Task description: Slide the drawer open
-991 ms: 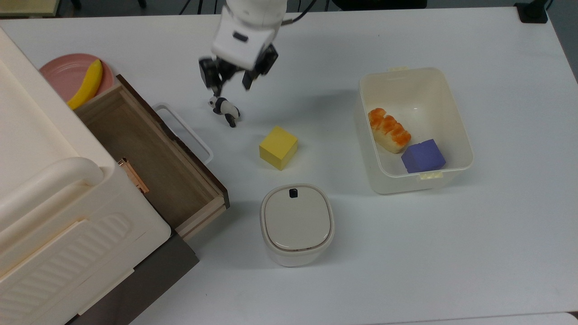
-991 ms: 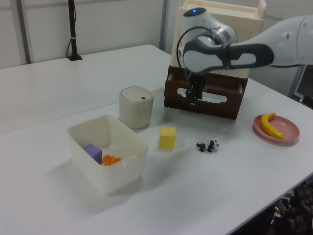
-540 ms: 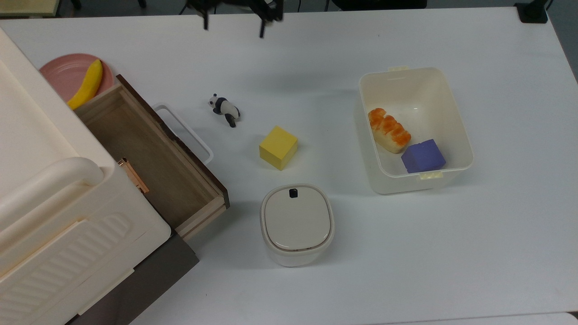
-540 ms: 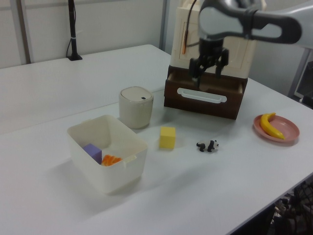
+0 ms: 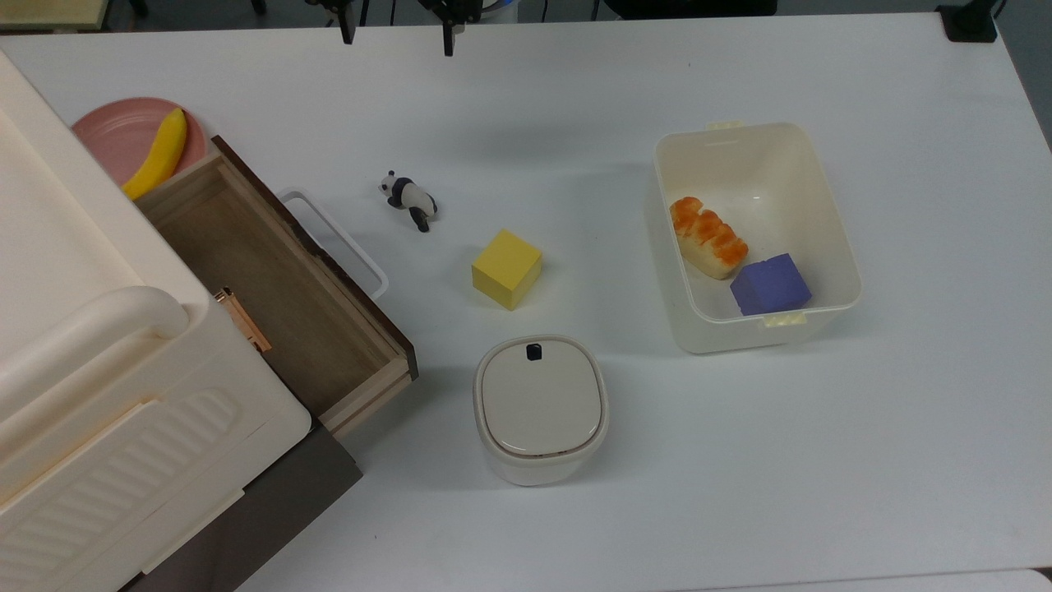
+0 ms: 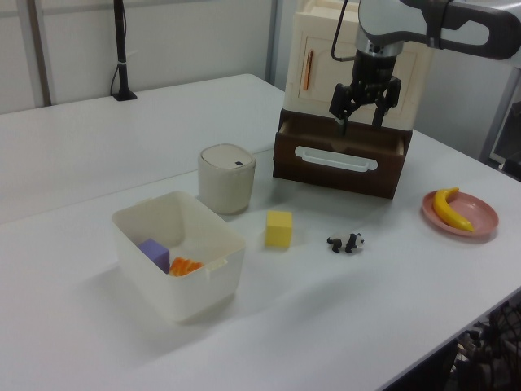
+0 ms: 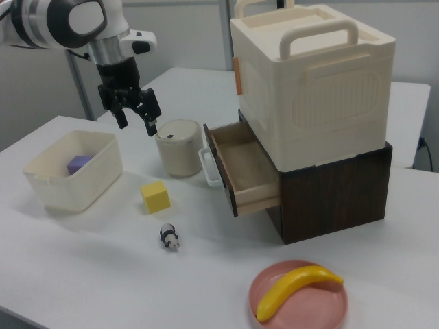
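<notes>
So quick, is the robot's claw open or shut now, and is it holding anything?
Gripper: open, holding nothing, up in the air away from the drawer.

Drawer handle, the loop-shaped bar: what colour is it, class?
White, against the wooden drawer's dark brown front; the left view shows the handle best.

Panda arm raised, gripper spread wide in the air.
The gripper (image 7: 136, 120) hangs pointing downward from the white-and-grey arm (image 7: 62, 20), its two dark fingers (image 6: 338, 104) well apart and holding nothing; in the top view its fingertips (image 5: 448, 37) poke in at the upper edge.
</notes>
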Controlling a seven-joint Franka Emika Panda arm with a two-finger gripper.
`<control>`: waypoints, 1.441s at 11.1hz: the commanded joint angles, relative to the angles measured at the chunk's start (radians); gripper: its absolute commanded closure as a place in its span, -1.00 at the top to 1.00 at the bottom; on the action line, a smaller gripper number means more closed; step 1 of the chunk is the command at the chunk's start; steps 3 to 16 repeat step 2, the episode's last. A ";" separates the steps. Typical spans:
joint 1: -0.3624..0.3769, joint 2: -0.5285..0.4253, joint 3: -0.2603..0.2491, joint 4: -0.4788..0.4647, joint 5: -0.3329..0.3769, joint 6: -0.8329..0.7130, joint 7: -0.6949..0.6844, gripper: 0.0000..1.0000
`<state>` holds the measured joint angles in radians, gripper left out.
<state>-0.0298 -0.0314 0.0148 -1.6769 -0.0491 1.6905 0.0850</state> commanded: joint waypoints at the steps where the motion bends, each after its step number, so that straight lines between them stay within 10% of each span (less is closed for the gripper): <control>1: 0.027 -0.008 -0.024 -0.007 0.023 -0.005 -0.014 1.00; 16: 0.027 -0.008 -0.024 -0.007 0.021 -0.005 -0.028 1.00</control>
